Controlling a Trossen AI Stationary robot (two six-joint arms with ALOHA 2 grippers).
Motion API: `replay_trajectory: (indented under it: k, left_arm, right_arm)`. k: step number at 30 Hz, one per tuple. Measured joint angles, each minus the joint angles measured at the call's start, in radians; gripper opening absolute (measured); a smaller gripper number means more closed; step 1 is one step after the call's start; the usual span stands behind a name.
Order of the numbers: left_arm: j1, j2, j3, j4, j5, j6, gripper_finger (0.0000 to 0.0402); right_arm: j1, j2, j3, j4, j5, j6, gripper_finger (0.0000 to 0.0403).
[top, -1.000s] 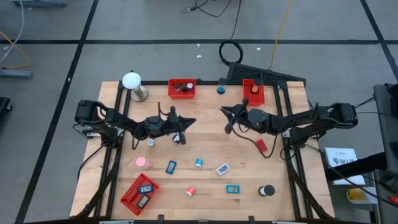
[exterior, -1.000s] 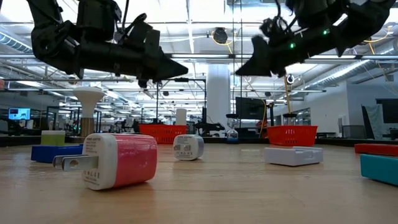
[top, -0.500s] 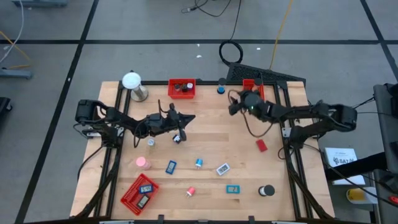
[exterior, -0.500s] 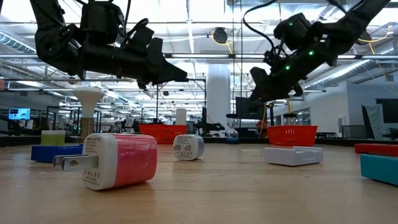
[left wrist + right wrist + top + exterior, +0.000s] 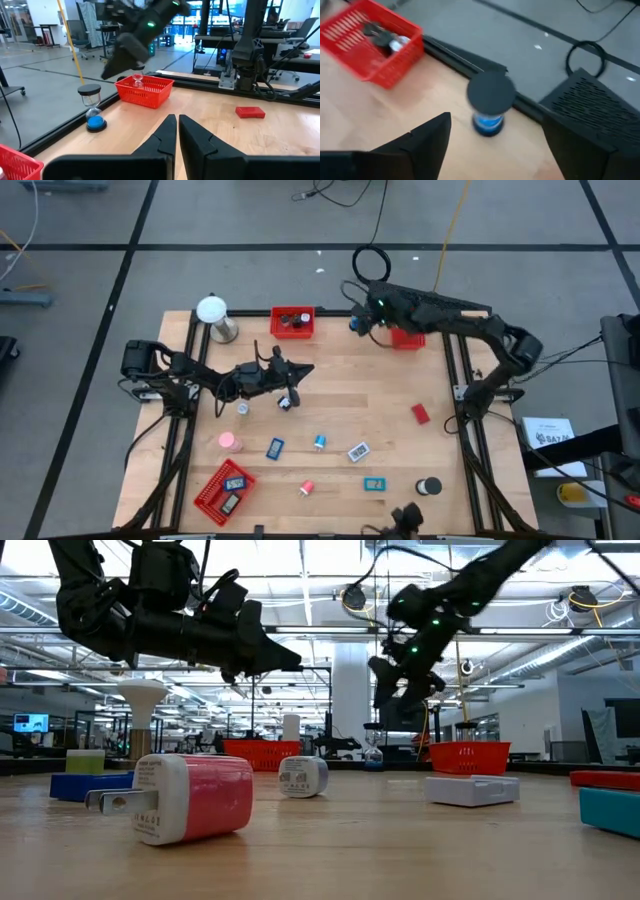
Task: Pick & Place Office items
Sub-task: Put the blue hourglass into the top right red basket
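1. Right gripper [image 5: 366, 317] hangs over the table's far edge, jaws wide and empty, just above the blue timer [image 5: 489, 107]; likely lined up to grasp it.
2. Left gripper [image 5: 296, 377] waits mid-table, jaws closed on nothing.
3. Items lie scattered near the front: pink plug [image 5: 229, 442], red block [image 5: 420, 414]; red trays [image 5: 293, 322] presumably receive them.

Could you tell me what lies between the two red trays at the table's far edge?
The blue hourglass, with the open right gripper above it, seen in the high view.
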Motion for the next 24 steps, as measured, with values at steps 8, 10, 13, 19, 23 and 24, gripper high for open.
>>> replay_trajectory:
  k: [8, 10, 13, 19, 23, 24]
  left_arm:
    - [0.0, 0.0, 0.0, 0.0, 0.0, 0.0, 0.0024]
    - [0.0, 0.0, 0.0, 0.0, 0.0, 0.0, 0.0024]
    - [0.0, 0.0, 0.0, 0.0, 0.0, 0.0, 0.0024]
    - [0.0, 0.0, 0.0, 0.0, 0.0, 0.0, 0.0024]
    - [0.0, 0.0, 0.0, 0.0, 0.0, 0.0, 0.0024]
    - [0.0, 0.0, 0.0, -0.001, 0.0, 0.0, 0.0024]
  right_arm:
    - [-0.032, 0.134, 0.19, -0.151, -0.07, -0.081, 0.035]
    - [-0.041, 0.145, 0.193, -0.156, -0.094, -0.082, 0.0349]
    - [-0.058, 0.149, 0.196, -0.142, -0.085, -0.09, 0.0347]
    - [-0.082, 0.149, 0.196, -0.076, -0.092, -0.111, 0.0346]
    - [-0.084, 0.17, 0.197, -0.058, -0.104, -0.125, 0.0346]
    - [-0.084, 0.183, 0.198, -0.05, -0.111, -0.124, 0.0346]
